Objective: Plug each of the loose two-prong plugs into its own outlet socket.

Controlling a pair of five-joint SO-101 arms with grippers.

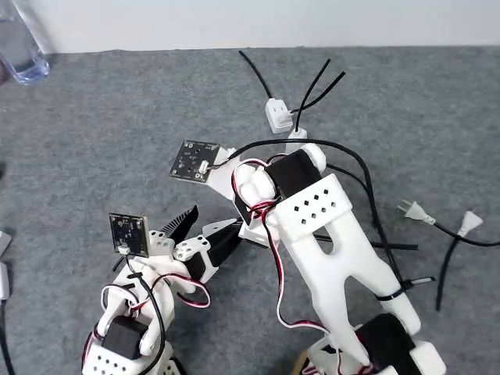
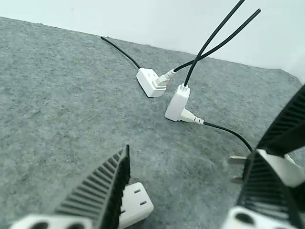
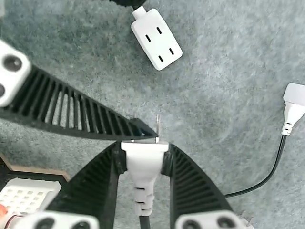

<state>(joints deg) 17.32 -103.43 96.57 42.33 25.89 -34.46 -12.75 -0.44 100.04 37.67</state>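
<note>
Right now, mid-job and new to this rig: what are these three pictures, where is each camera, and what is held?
Two small robot arms, left arm and right arm, stand side by side on a grey mat. The high view looks down on both; each wrist view rides on one arm, looking past its hand. The right hand is shut on a white plug. The left hand is open and empty, close beside it. A free socket lies on the mat near both hands. Farther off, a far socket and its neighbour each seem to have a plug in. A loose plug lies off to the right arm's side.
</note>
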